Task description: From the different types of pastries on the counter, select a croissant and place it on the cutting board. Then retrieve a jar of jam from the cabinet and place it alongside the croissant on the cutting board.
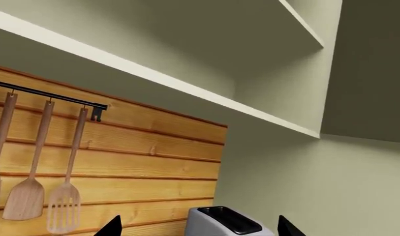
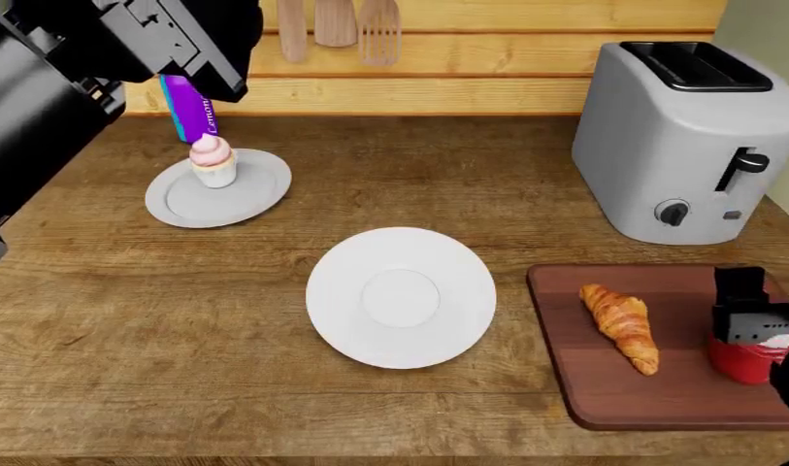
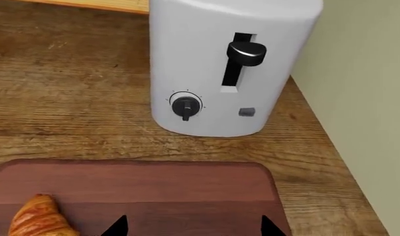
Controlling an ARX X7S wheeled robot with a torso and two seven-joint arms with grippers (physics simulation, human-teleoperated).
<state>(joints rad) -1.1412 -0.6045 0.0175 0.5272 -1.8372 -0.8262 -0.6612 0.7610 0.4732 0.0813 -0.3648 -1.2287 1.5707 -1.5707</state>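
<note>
The golden-brown croissant (image 2: 621, 325) lies on the dark reddish cutting board (image 2: 602, 398) at the right of the counter (image 2: 135, 369). Its end also shows in the right wrist view (image 3: 39, 221). The red jar of jam (image 2: 741, 361) stands on the board's right edge, beside the croissant. My right gripper (image 2: 746, 316) is just above the jar. In its wrist view the gripper (image 3: 193, 231) is open, with only bare board (image 3: 154, 189) between the tips and no jar in sight. My left gripper (image 1: 198, 231) is open and empty, raised high at the left.
A pink-frosted cupcake (image 2: 213, 160) sits on a small plate (image 2: 174, 204) at the back left, with a tall purple can (image 2: 187, 112) behind it. An empty white plate (image 2: 401, 296) is mid-counter. A grey toaster (image 2: 673, 136) stands behind the board. Wooden utensils (image 2: 336, 24) hang on the wall.
</note>
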